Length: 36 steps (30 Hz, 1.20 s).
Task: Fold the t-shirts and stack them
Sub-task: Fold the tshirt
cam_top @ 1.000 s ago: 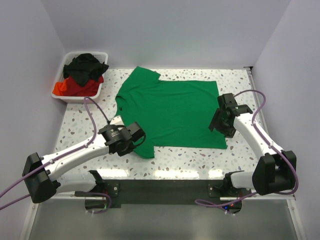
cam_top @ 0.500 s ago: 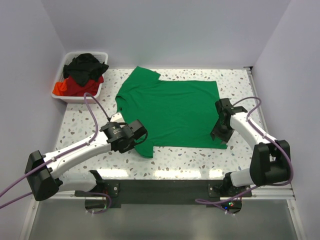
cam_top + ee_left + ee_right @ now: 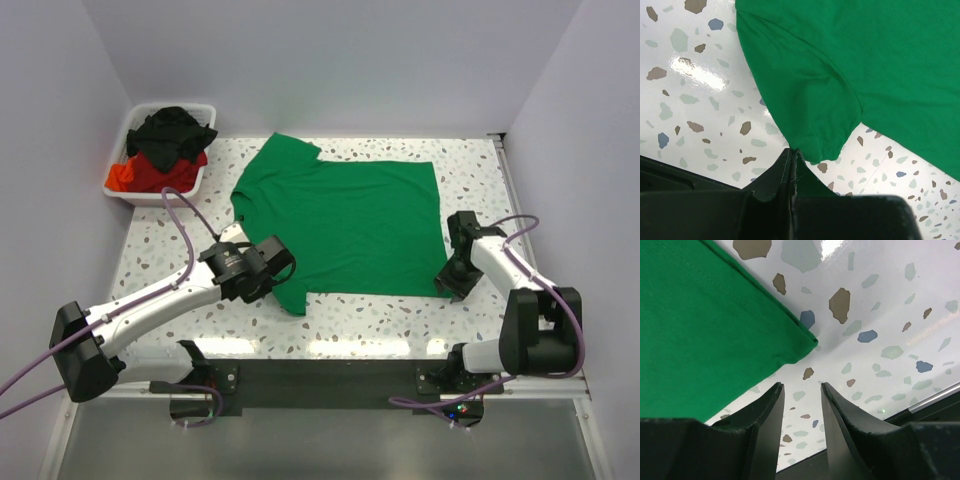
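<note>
Bare tabletop (image 3: 145, 250) strips left of green t-shirt (image 3: 350, 220) and along its near hem. White bin (image 3: 150, 196) blocks far-left corner. Left arm (image 3: 150, 305) lies across near-left area. Right wall (image 3: 580, 160) leaves 1 narrow strip.

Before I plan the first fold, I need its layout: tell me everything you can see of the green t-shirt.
The green t-shirt is plain bright green soft fabric, short-sleeved, spread flat and nearly smooth on the speckled table, neck to the left, stitched hem to the right. One sleeve points away, the other toward the arms. The left gripper, shut, pinches that near sleeve's cuff. The right gripper is open just short of the near hem corner, not touching.
</note>
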Tool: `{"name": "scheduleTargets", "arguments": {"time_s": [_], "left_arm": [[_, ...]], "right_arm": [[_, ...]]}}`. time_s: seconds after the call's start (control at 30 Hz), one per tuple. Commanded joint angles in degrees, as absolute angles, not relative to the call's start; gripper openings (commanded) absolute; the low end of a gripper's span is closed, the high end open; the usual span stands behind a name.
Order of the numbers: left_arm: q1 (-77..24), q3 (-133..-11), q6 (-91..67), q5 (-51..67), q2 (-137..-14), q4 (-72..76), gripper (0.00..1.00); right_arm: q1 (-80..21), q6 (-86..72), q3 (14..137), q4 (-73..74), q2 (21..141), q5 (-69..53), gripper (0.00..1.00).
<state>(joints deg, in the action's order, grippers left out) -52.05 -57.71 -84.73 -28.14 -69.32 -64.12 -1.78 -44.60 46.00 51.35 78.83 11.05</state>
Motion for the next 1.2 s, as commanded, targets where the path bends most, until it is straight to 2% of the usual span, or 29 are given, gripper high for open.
{"name": "scheduleTargets", "arguments": {"time_s": [0.0,0.23,0.97,1.07,1.1,1.17], "left_arm": [[-51.50,-59.85,-87.01,-29.97,-68.99,-64.60,0.00],[-51.42,-59.94,-87.45,-30.15,-68.73,-65.39,0.00],[-51.15,-60.12,-87.89,-30.32,-68.82,-66.18,0.00],[-51.24,-60.29,-87.89,-30.58,-68.73,-66.44,0.00],[-51.24,-60.38,-87.98,-30.59,-68.82,-66.53,0.00],[-51.15,-60.47,-88.15,-30.76,-68.91,-66.97,0.00]], "right_arm": [[-0.88,-45.26,45.62,49.49,77.34,11.78,0.38],[-0.18,-43.16,45.18,46.94,78.75,11.60,0.35],[2.90,-39.29,41.05,38.15,84.02,9.32,0.35],[3.08,-38.50,40.96,37.36,84.99,9.23,0.30],[3.25,-38.24,40.78,37.09,85.34,9.14,0.24],[3.16,-38.06,40.87,36.91,85.52,8.96,0.19]]}}
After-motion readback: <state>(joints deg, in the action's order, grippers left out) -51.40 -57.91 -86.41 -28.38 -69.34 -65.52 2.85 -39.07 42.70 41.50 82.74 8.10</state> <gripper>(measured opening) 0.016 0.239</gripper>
